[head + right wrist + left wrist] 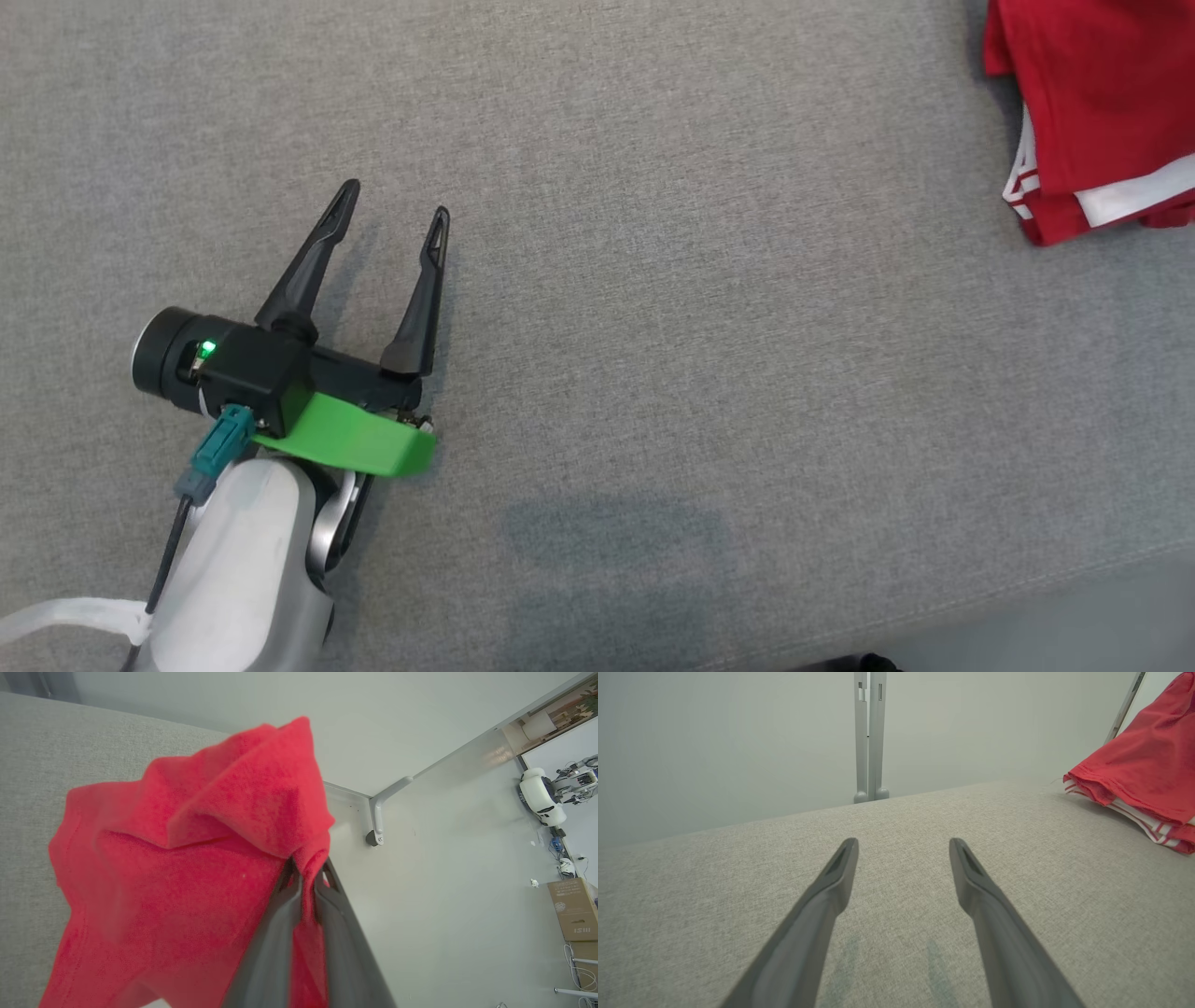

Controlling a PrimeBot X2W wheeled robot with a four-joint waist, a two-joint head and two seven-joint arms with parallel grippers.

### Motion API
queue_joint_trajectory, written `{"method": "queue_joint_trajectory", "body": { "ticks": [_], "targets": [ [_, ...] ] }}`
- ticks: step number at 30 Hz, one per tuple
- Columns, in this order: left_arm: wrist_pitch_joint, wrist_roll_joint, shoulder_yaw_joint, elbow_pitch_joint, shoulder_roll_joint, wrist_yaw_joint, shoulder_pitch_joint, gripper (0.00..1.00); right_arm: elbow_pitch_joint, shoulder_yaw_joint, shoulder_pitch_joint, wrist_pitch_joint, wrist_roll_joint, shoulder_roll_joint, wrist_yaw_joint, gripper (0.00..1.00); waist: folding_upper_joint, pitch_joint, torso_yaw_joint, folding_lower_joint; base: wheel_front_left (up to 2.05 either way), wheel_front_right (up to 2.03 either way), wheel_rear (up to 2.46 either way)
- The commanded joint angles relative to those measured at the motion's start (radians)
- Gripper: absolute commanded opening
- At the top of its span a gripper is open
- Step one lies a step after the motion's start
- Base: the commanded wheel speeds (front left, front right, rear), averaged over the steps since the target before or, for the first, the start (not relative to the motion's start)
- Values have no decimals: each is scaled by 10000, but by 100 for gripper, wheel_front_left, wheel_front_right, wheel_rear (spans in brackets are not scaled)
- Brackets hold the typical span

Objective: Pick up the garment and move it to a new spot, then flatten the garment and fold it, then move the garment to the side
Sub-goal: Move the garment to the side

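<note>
Right gripper (306, 870) is pinched shut on the red white-striped garment (187, 858), partly lifted at the far right edge of the grey fabric surface (653, 280). My left gripper (394, 201) hangs spread and empty near the front left. It looks folded already, so I judge only setting it aside remains.

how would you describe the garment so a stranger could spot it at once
On the wide grey fabric surface, look to the upper right of the head view. There sits the garment, bunched up, a fold pinched in the right gripper. It is bright red with white stripes, against plain grey.
</note>
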Motion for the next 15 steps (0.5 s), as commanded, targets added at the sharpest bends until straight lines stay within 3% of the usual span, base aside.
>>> {"method": "queue_joint_trajectory", "body": {
  "ticks": [1,11,15],
  "targets": [
    [0,42,4,-36,90,-30,-217,100,53,4,-42,-89,-86,-34,-16,0,0,187,177,-1,0,0,0],
    [1,51,-659,-181,124,-30,-748,100,1736,-757,276,-1282,-1551,-1298,-18,0,0,970,975,-1,0,0,0],
    [0,4,-812,-218,121,-30,-942,100,2315,-1210,497,-1950,-1897,-1436,-18,0,0,1137,1172,-1,0,0,0]
  ]
}}
